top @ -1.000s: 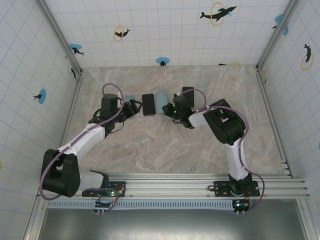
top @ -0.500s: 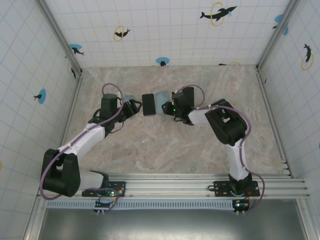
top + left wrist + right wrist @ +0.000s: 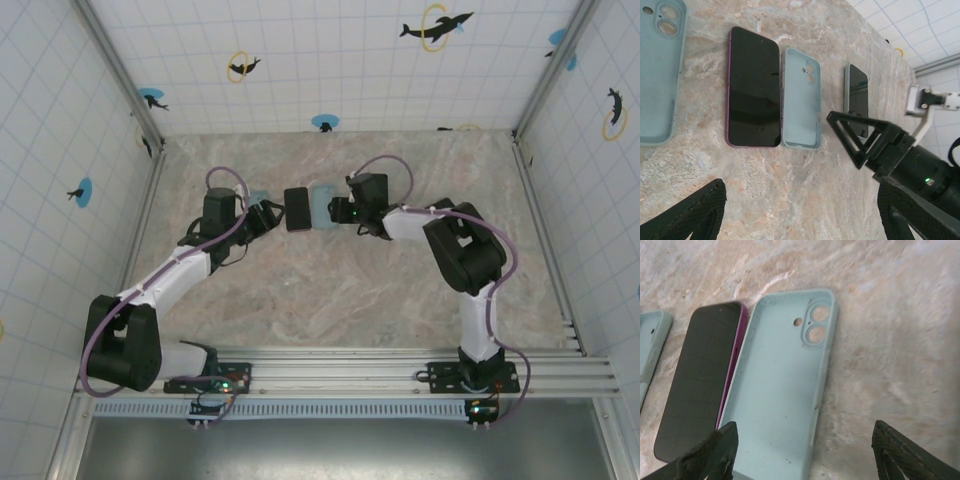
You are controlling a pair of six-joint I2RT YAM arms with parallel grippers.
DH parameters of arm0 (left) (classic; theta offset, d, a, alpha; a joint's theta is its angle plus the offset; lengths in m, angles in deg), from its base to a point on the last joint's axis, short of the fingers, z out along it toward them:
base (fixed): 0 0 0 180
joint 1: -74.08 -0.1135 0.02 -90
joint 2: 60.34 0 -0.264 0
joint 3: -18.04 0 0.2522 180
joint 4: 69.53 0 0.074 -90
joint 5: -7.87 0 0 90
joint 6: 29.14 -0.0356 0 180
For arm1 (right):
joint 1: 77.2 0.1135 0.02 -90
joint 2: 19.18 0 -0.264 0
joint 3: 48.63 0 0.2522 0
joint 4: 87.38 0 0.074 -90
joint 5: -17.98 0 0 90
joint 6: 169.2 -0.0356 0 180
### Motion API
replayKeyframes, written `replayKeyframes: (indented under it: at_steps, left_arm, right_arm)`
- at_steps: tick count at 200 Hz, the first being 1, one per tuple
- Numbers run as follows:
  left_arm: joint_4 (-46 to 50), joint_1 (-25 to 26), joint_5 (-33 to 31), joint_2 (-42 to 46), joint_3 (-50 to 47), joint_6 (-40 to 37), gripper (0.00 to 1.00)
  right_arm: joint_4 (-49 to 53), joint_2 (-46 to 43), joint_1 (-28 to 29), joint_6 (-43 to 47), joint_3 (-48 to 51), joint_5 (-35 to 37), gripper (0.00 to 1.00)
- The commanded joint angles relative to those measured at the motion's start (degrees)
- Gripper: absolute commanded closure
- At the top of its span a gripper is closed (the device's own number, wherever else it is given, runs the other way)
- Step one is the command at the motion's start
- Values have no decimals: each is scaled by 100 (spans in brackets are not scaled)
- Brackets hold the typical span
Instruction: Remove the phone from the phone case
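1. Phone [image 3: 754,87] lies screen-up on the desk [image 3: 790,200], out of any shell, just beside the empty phone case [image 3: 785,385]
2. Right claw [image 3: 805,435] hangs spread wide above that case, holding nothing; left claw [image 3: 800,205] is likewise open and empty
3. Risk: a low retreat could clip the case rim and shove it into the phone
4. Risk: a second phone [image 3: 856,100] and a second case [image 3: 657,75] nearby invite a mistaken regrasp

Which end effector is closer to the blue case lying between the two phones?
Right. The right end effector sits just beside the blue case, opposite the purple phone; the left end effector is on the phone's far side.
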Motion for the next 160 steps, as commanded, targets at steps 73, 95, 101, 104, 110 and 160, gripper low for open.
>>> replayKeyframes:
  at_steps: [73, 95, 101, 104, 110, 160]
  left_arm:
    - [-1604, 436, 742, -184, -278, 971, 15]
    - [-1900, 623, 745, -361, -254, 1158, 14]
    - [-1948, 656, 746, -412, -232, 1186, 14]
    - [-1959, 688, 746, -434, -220, 1197, 14]
    - [-1986, 725, 746, -475, -195, 1205, 14]
    - [-2076, 761, 840, -675, -121, 1264, 14]
  right_arm:
    - [1348, -605, -628, 1407, -330, 1474, 5]
    - [1372, -295, -741, 1264, -551, 1484, 2]
    - [1409, -199, -761, 1231, -634, 1488, 0]
    - [1425, -160, -767, 1211, -682, 1491, 0]
    - [1468, -67, -778, 1174, -775, 1496, 0]
    - [1549, 470, -823, 876, -1268, 1310, 1]
